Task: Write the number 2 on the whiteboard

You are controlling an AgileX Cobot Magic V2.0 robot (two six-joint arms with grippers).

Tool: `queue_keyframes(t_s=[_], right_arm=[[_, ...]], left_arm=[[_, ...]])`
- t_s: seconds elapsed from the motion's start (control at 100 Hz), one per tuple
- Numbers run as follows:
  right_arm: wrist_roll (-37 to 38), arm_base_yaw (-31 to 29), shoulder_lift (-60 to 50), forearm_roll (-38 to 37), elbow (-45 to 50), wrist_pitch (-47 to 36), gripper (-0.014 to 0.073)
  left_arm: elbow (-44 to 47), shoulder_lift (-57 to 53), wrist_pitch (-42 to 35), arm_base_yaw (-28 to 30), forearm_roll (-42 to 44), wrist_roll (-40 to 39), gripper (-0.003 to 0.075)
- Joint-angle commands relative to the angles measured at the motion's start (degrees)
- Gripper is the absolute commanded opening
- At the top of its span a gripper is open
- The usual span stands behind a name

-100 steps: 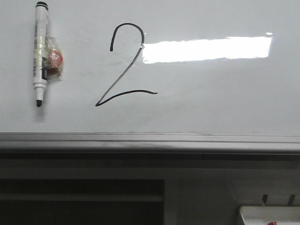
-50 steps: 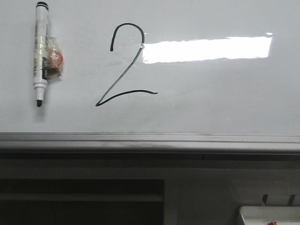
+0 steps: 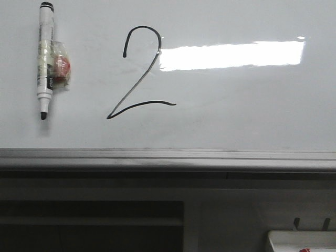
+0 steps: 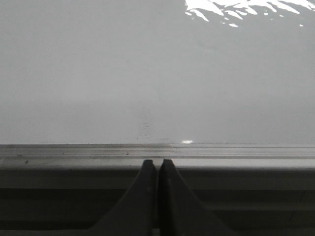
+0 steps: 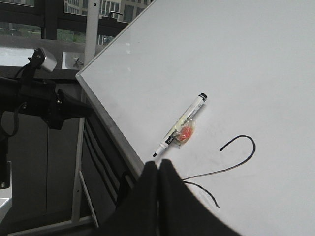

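Observation:
A black hand-drawn number 2 [image 3: 137,73] stands on the glossy whiteboard [image 3: 236,115], left of a bright light reflection; the right wrist view also catches the number 2 [image 5: 231,157]. An uncapped white marker [image 3: 45,60] with a red bit taped to it clings to the board at upper left, tip down, and the marker [image 5: 180,125] shows again from the right wrist. My left gripper [image 4: 158,162] is shut and empty, hovering by the board's grey lower frame [image 4: 157,152]. My right gripper [image 5: 159,164] is shut and empty, off the board near its edge. Neither gripper appears in the front view.
The grey metal frame edge [image 3: 168,159] runs under the board, with dark framework below it. A small white tray [image 3: 302,241] with red bits sits at lower right. A black arm with cables [image 5: 34,101] reaches in beside the board's edge.

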Motion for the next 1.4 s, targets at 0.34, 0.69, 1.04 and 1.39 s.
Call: queue_keyframes(t_s=[0.34, 0.69, 1.04, 1.39], right_arm=[[-0.6, -0.3, 0.1, 0.1, -1.6, -5.2, -0.0071], [-0.6, -0.3, 0.1, 0.1, -1.6, -4.9, -0.0071], [9.7, -1.7, 0.1, -6.0, -1.3, -4.7, -0.0071], [15.8, -21.9, -0.2, -12.1, 7.6, -9.3, -0.0071]], left_arm=[[0.8, -1.5, -4.4, 0.1, -0.5, -0.1, -0.002], [0.8, -1.5, -4.4, 0.1, -0.5, -0.1, -0.002], [0.8, -1.5, -4.4, 0.1, -0.5, -0.1, -0.002], [0.8, -1.5, -4.4, 0.1, -0.5, -0.1, -0.002]])
